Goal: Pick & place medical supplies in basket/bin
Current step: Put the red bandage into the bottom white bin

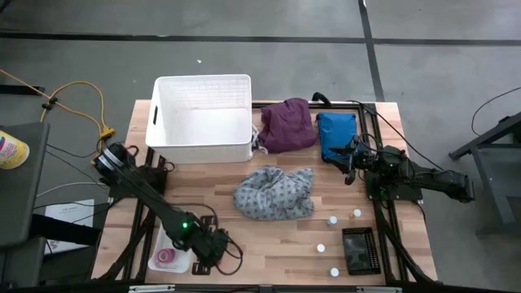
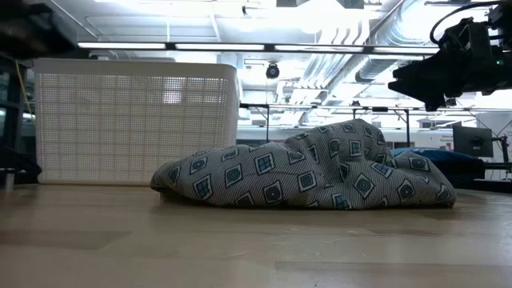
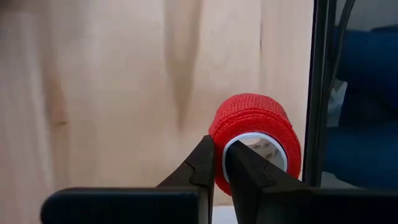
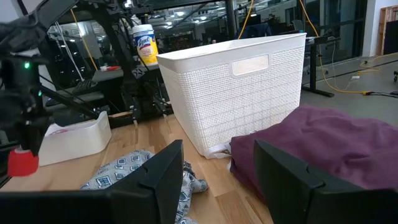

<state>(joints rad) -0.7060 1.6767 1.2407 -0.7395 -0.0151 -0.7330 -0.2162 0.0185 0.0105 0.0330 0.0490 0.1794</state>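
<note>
My left gripper (image 1: 213,248) is near the table's near-left corner, shut on a red tape roll (image 3: 255,130); the right wrist view shows that roll (image 4: 22,163) below it. My right gripper (image 4: 217,180) is open and touches nothing. It hovers by the right edge (image 1: 348,165), facing the purple garment (image 1: 286,124) lying beside the white basket (image 1: 202,118). The grey dotted garment (image 1: 274,193) lies crumpled mid-table (image 2: 312,172). A pink roll (image 1: 167,255) sits in a small white tray. Several white-capped vials (image 1: 332,220) stand near the right side. My left gripper holds the red tape roll by its wall (image 3: 217,155). One finger (image 3: 249,174) is inside the hollow core and the other finger (image 3: 202,168) is outside. The roll's open end faces the wrist camera. In the right wrist view it appears lifted off the table.
A blue cloth (image 1: 335,134) lies just beyond my right gripper. A black tray (image 1: 358,248) sits at the near-right corner and the small white tray (image 4: 74,140) at the near left. A dark frame rail (image 3: 318,93) runs close to the held roll. Bare wood lies between the grey garment and the near edge.
</note>
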